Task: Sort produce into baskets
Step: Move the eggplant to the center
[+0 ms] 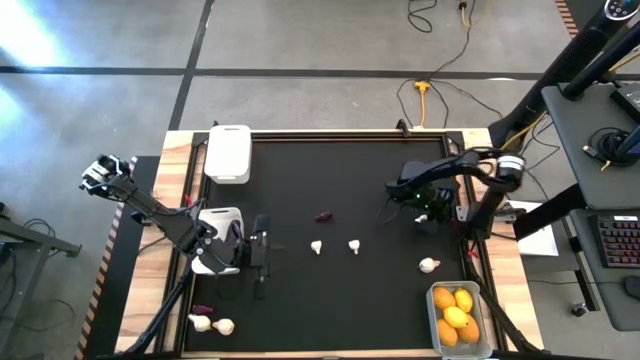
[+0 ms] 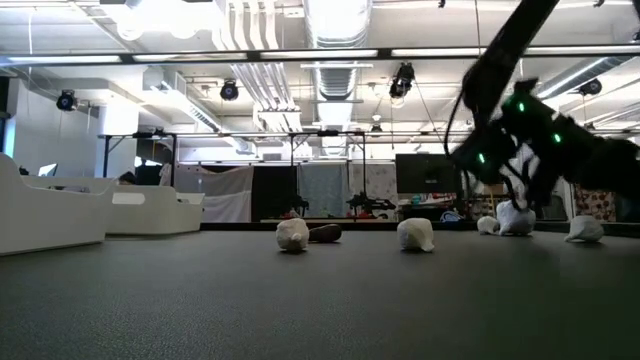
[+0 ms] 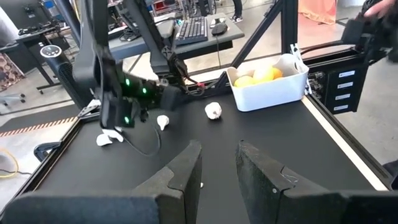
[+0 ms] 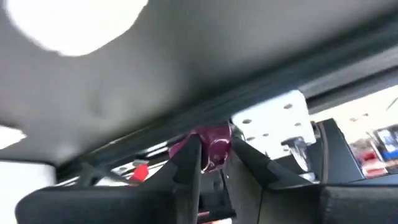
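Observation:
My right gripper (image 1: 398, 195) is over the table's far right part, shut on a dark purple eggplant piece (image 4: 212, 147). My left gripper (image 1: 266, 250) is open and empty at the table's left, beside a white basket (image 1: 222, 222). A second white basket (image 1: 228, 153) stands at the far left. A white basket (image 1: 436, 318) at the near right holds yellow and orange fruits (image 1: 456, 314). Another eggplant piece (image 1: 323, 215) and several garlic bulbs (image 1: 316, 246) (image 1: 353, 246) (image 1: 428, 265) lie on the mat. My right gripper pinches the purple eggplant piece between its two fingers, which are on its two sides (image 4: 198, 144). The piece stands out beyond the fingertips. The other views do not show the hold.
Two more garlic bulbs (image 1: 212, 324) and a small purple piece (image 1: 203, 310) lie at the near left corner, on the black mat. The mat's middle (image 1: 330, 290) has garlic bulbs and a purple piece on it. The table's raised frame (image 1: 470, 250) runs along the right edge.

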Robot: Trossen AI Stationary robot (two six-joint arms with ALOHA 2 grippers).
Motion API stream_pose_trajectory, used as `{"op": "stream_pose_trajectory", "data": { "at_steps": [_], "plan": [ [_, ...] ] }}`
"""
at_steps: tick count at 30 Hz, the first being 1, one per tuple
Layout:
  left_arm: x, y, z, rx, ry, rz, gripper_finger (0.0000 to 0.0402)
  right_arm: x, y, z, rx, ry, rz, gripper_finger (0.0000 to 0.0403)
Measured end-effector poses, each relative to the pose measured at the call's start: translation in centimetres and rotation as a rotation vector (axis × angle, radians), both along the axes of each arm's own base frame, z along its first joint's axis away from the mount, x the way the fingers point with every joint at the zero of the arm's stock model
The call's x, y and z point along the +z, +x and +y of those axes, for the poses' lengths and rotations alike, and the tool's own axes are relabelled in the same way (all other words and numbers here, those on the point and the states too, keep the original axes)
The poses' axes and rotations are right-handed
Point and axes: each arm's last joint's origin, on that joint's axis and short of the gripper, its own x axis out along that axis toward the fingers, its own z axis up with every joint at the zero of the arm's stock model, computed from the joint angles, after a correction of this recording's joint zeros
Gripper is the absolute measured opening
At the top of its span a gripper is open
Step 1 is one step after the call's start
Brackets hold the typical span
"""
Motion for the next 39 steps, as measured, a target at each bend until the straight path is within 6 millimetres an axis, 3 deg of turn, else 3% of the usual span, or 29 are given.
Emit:
{"op": "stream_pose_trajectory", "data": {
  "at_steps": [4, 8, 12, 15, 20, 27, 33, 39],
  "plan": [
    [-0.3, 0.3, 0.1, 0.01, 0.001, 0.008, 0.0081, 3.5, 0.8, 0.4, -0.002, -0.099, -0.199, 0.0056],
    [-0.9, 1.2, 0.4, 0.059, 0.057, 0.001, 0.0081, 5.2, 3.0, 0.1, 0.036, -0.209, -0.644, 0.0058],
    [-2.4, 2.7, 0.8, 0.131, 0.094, 0.032, 0.0081, 5.8, 5.8, -0.1, 0.096, -0.205, -1.148, 0.0058],
    [-3.7, 3.7, 1.4, 0.161, 0.121, 0.077, 0.0081, 5.3, 7.8, -0.1, 0.159, -0.191, -1.394, 0.0058],
    [-3.9, 4.9, 1.9, 0.205, 0.107, 0.1, 0.0081, 3.1, 10.4, 0.3, 0.23, -0.168, -1.478, 0.0059],
    [-4.1, 4.5, 2.1, 0.281, 0.02, 0.197, 0.0081, -0.2, 13.3, 1.9, 0.279, -0.138, -1.551, 0.0059],
    [-4.8, 4.0, 2.6, 0.408, -0.093, 0.229, 0.0097, -1.2, 15.6, 1.8, 0.246, -0.147, -1.605, 0.0065],
    [-6.3, 5.0, 2.2, 0.474, -0.207, 0.179, 0.0143, -1.4, 17.1, 1.3, 0.278, -0.259, -1.585, 0.011]
  ]
}}
